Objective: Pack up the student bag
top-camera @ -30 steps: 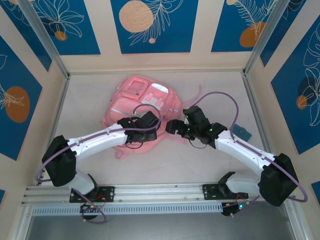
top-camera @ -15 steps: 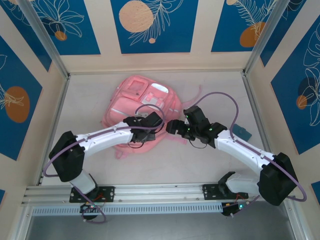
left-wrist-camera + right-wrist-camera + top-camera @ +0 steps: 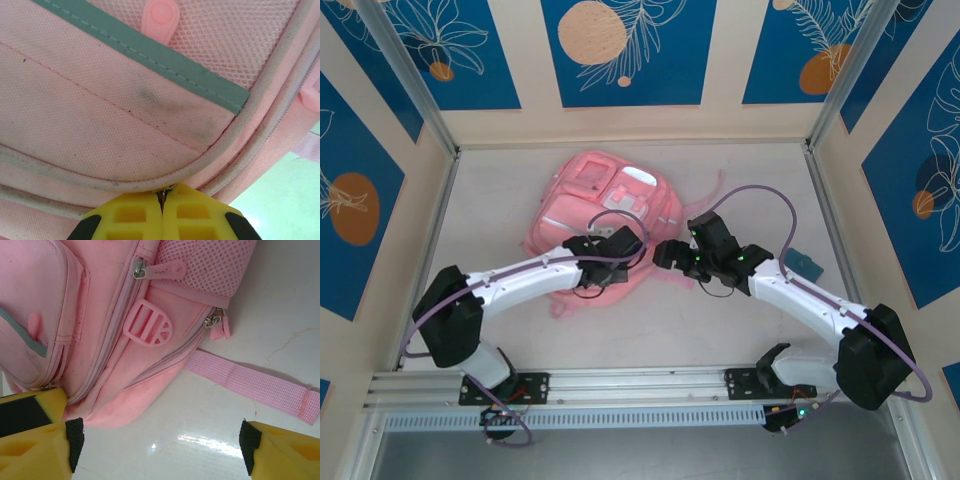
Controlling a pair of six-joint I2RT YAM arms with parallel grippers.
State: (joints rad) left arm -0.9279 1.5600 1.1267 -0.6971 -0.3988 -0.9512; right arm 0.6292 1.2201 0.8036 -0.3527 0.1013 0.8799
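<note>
The student bag (image 3: 605, 205), a soft pink backpack, lies flat at the middle of the table. My left gripper (image 3: 632, 245) is at its near right edge. In the left wrist view the yellow fingers (image 3: 130, 215) are pressed together under the bag's piped seam (image 3: 125, 115), with a small metal zip pull (image 3: 162, 192) pinched between them. My right gripper (image 3: 663, 253) stands open just right of the bag's corner. In the right wrist view the right gripper (image 3: 160, 445) has bare table between its fingers, and the bag (image 3: 125, 365) lies above them.
A pink webbing strap (image 3: 250, 385) trails from the bag across the table. A pink buckle (image 3: 148, 329) and zip pulls sit on the bag's side. A small dark teal object (image 3: 805, 265) lies by the right wall. Walls enclose three sides of the table.
My left gripper has closed from open to shut at the bag's seam and shifted slightly right. The right gripper has barely moved.
</note>
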